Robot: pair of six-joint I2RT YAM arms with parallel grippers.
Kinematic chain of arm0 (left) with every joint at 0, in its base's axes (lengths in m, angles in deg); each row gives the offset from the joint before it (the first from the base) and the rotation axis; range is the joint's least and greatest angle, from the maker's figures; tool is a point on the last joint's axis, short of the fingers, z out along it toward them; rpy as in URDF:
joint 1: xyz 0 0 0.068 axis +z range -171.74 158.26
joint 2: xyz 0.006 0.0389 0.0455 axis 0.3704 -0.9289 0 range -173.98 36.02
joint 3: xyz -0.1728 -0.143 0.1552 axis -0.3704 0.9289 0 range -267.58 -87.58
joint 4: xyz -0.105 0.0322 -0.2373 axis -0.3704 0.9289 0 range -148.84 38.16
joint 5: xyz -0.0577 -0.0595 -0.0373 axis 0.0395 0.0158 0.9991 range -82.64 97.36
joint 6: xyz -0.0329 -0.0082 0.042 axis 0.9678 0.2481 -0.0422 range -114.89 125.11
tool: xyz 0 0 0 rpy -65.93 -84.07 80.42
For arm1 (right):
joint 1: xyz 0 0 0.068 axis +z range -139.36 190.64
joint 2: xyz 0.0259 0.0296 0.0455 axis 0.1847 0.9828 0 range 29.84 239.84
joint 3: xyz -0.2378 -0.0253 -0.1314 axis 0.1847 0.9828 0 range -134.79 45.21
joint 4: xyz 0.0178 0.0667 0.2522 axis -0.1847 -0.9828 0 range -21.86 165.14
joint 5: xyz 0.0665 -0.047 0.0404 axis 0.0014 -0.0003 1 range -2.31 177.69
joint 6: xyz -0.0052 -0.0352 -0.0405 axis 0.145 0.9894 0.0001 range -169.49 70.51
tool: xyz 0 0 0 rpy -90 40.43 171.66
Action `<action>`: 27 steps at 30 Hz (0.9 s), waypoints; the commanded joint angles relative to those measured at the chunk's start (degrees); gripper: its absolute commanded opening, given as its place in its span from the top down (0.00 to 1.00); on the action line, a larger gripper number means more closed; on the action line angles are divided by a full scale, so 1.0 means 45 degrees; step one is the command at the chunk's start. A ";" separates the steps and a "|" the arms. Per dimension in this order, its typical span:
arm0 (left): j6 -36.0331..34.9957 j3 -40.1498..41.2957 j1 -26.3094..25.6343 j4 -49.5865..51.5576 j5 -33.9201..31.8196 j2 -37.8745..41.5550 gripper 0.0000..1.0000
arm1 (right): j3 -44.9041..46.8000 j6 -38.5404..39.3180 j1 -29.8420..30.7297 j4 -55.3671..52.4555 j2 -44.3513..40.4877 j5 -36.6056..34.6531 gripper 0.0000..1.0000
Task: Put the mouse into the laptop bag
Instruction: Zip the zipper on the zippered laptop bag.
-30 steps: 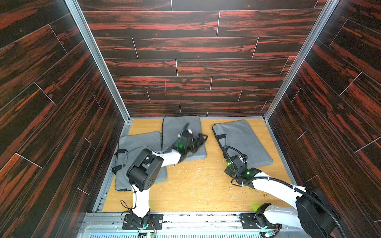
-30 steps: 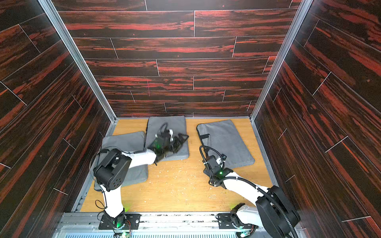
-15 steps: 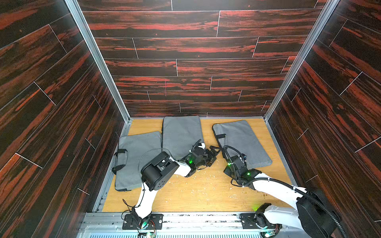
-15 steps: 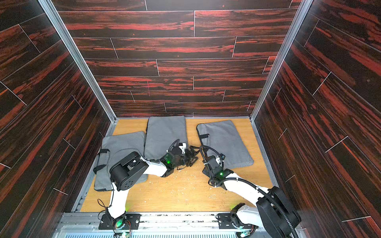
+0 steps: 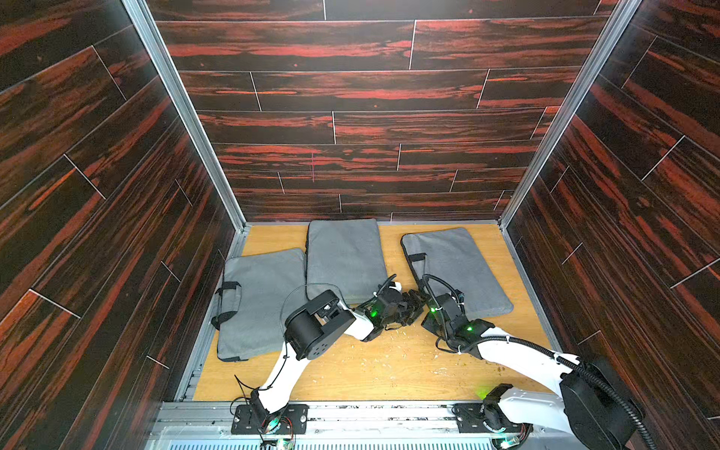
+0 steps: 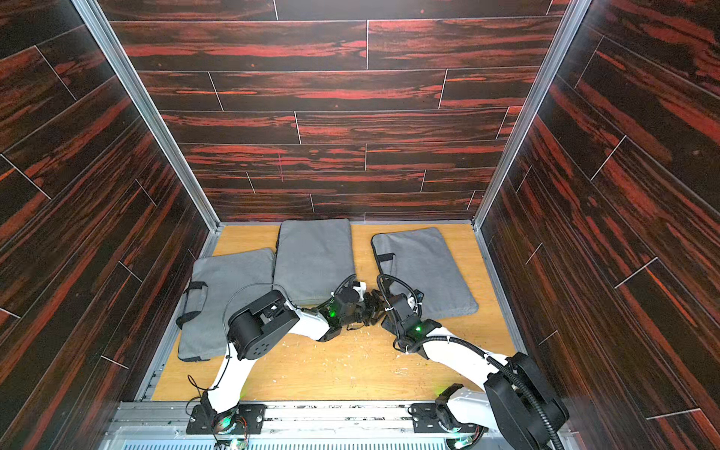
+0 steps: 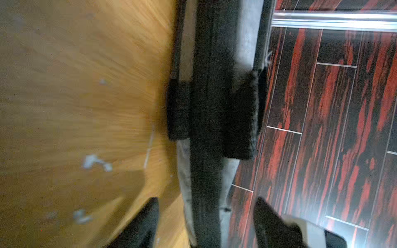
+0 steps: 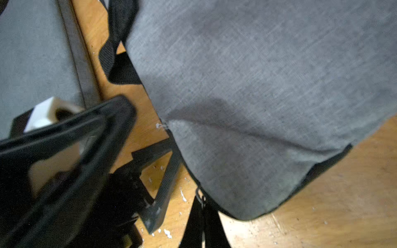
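Care: left end effector (image 7: 206, 200), jaws apart around the edge of the laptop bag (image 7: 206, 64), grips nothing yet; close squarely there; right end effector (image 8: 202, 207) is pinched shut, contents unclear.

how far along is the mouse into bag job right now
The mouse is most likely in the bag already: no mouse shows in any view. In hand: the right gripper, fingers shut, sits at the right bag's zipper edge, and the left gripper hangs open astride that edge. Left: finish zipping the bag shut and let go.
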 commanded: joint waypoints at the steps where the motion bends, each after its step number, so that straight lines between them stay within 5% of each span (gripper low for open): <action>1: -0.0281 -0.0658 0.0056 0.0427 0.0001 -0.0204 0.53 | 0.0073 0.0093 0.0150 0.0466 -0.0157 0.0434 1.00; 5: -0.0478 -0.1216 0.0075 0.0935 0.0099 -0.0602 0.82 | 0.0263 0.0093 0.0287 0.0548 -0.0365 0.0652 1.00; 11: -0.1488 -0.1742 0.0450 0.2143 0.0201 -0.0451 1.00 | 0.0380 -0.0034 0.0828 0.0035 -0.0362 0.0426 1.00; 21: -0.1846 -0.2286 0.1371 0.2497 0.0966 -0.0754 1.00 | 0.1765 -0.0410 0.1034 -0.0126 -0.1503 0.0527 1.00; 27: -0.1529 -0.1920 0.1759 0.1666 0.1403 -0.0656 1.00 | 0.1690 -0.0838 0.0981 -0.1247 -0.1292 -0.0724 1.00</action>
